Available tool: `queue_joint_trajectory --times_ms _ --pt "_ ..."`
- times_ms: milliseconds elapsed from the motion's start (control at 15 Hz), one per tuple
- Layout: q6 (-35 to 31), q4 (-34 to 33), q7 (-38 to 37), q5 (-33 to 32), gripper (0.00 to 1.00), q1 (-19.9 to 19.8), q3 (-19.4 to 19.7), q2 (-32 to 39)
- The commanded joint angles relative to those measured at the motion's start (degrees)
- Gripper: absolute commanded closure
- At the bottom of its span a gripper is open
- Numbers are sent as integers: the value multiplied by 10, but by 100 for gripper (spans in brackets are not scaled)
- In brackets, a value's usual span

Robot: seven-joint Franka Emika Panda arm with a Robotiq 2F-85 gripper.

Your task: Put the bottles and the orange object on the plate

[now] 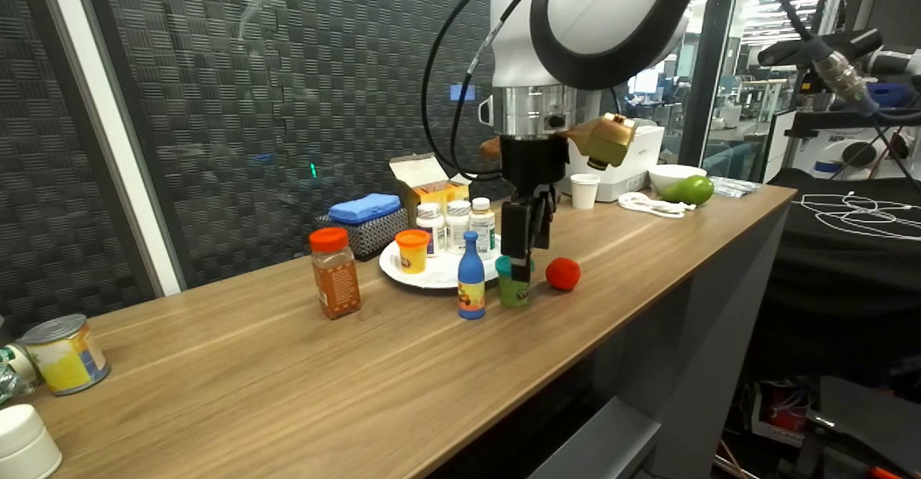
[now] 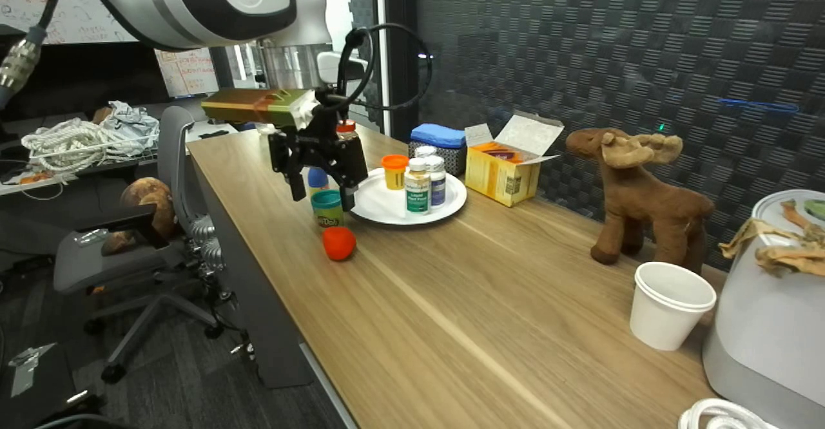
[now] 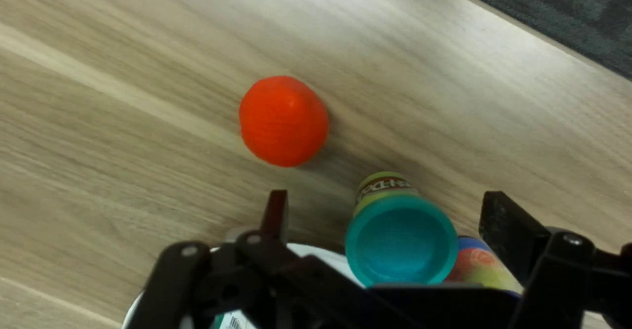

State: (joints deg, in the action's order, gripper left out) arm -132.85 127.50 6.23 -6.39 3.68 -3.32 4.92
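Centre, then squeeze

From left in an exterior view: plate [image 1: 435, 277]; blue bottle [image 1: 471, 283], best not nudged; green tub [image 1: 511, 293] on the table [image 1: 245, 364], likely next; claw [image 1: 531, 262] spread apart, best lowered straight around the tub.

Surface [image 1: 288, 378]: long, wood-grained, pale streaks running lengthwise. White plate [image 2: 379, 205] lies flat on it. Blue bottle [image 1: 471, 281] upright in front of the plate in an exterior view, green tub [image 2: 328, 215] just beside it; red ball [image 2: 339, 243] near the tub, apart from it. Reddish-brown jar [image 1: 336, 279] upright, near the plate. Tin [image 1: 68, 358] and white jar [image 1: 27, 443] toward one end. Behind the plate, patterned box [image 1: 374, 233] and open yellow box [image 2: 493, 178]. Farther along: plush moose [image 2: 651, 203], white cup [image 2: 664, 319], appliance [image 2: 764, 332], white cord [image 1: 655, 207].
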Motion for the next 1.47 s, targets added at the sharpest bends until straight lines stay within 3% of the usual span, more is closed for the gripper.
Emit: queue_joint_trajectory --times_ms 0,200,467,733,1000,1400 --pt "-18 -20 7 -4 0 -2 1 12" --pt "-26 -26 13 3 1 -4 0 19" --pt "-29 -30 27 17 39 -6 -2 26" --pt "-31 -30 35 25 69 -7 -2 25" --pt "-20 -33 13 1 71 -2 1 11" --pt "55 -82 -22 -12 71 -6 11 12"
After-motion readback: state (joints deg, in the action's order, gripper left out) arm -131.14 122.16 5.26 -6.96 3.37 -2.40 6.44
